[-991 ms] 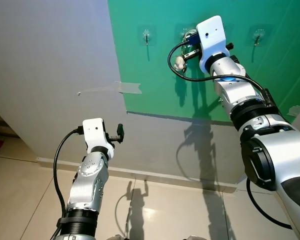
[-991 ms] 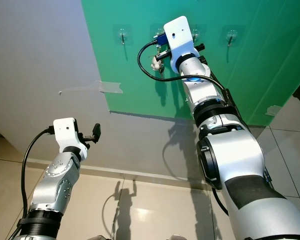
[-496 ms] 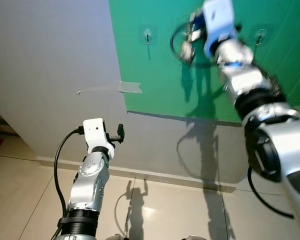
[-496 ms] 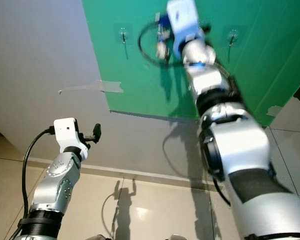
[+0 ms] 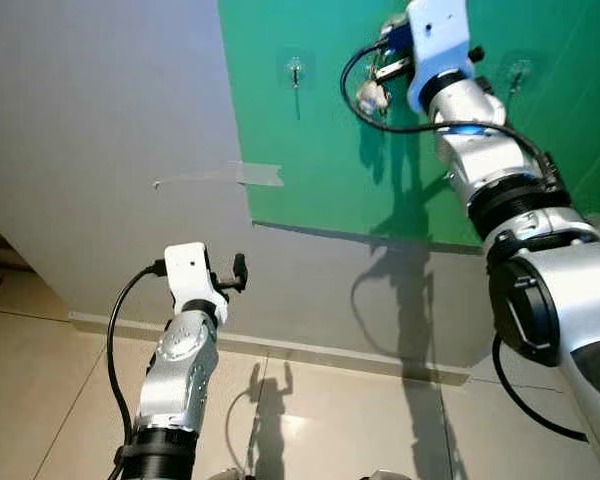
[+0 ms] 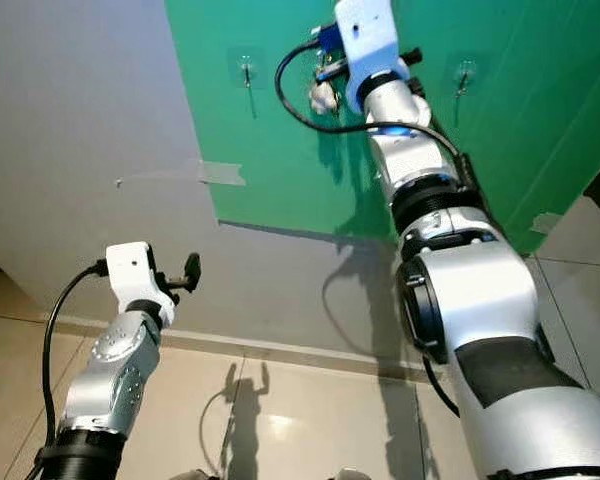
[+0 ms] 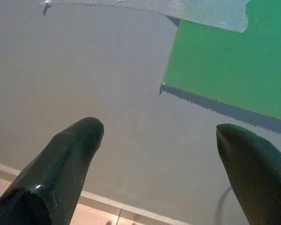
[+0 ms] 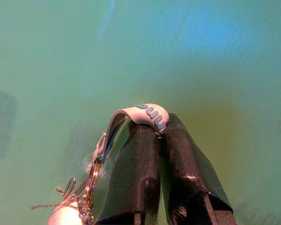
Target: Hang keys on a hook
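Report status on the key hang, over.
Right gripper shut on keys, raised at green board between hooks. Left gripper open, idle low. Not hung yet.

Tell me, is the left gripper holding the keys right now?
No, the left gripper is open with nothing between its jaws, facing the grey wall; the keys hang from the right gripper.

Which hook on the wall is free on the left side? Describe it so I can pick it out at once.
Find the green panel covering the upper wall. Along its top run small clear adhesive hooks; the free one is the leftmost hook, nearest the panel's left edge above the strip of tape. Unlike its neighbour, it is bare, left of the right claw and its keys.
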Motion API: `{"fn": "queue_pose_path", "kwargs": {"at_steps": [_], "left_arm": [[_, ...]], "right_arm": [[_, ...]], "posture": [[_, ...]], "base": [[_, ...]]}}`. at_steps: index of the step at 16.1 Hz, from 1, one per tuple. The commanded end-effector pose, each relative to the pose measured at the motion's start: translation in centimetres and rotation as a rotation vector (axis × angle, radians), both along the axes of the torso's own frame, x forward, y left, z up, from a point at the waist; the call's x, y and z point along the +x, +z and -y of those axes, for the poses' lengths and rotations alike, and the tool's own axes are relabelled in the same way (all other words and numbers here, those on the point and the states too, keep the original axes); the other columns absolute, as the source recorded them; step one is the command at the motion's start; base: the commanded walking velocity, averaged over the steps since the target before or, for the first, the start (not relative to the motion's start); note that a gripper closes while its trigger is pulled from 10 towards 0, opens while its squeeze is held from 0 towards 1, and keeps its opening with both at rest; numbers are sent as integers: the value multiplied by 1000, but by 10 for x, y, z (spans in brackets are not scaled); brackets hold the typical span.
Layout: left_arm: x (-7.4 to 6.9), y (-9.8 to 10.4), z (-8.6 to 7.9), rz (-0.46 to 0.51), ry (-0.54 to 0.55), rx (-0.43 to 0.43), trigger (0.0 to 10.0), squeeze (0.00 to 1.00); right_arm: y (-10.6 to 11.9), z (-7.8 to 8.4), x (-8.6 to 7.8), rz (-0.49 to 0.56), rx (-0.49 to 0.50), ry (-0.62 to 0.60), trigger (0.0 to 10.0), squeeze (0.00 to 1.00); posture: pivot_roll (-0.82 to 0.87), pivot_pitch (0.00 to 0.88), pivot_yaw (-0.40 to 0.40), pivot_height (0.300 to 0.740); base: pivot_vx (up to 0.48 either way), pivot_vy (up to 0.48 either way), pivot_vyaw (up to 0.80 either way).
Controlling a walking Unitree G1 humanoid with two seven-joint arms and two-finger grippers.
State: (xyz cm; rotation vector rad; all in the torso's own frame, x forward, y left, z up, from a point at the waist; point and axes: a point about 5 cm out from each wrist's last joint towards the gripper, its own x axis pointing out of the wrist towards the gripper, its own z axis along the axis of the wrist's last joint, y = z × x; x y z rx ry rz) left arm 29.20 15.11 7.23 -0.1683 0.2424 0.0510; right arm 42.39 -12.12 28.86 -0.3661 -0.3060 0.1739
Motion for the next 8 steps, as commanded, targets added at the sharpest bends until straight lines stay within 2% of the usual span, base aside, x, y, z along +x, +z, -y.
{"fn": "queue_pose_path", "kwargs": {"at_steps": [1,8], "left_arm": [[0,3,-1,7,10,5,10000,0],[-3,5,-3,6,21,7,10000,0]], "right_arm": [[-13,-1,0,-51,7,7,10000,0],[-38,-5,-2,-127,17,21,10000,0]], "posture": [[-108,0,6,740],[-99,0,0,740]], "base": [[0,0,0],[0,0,0]]}}
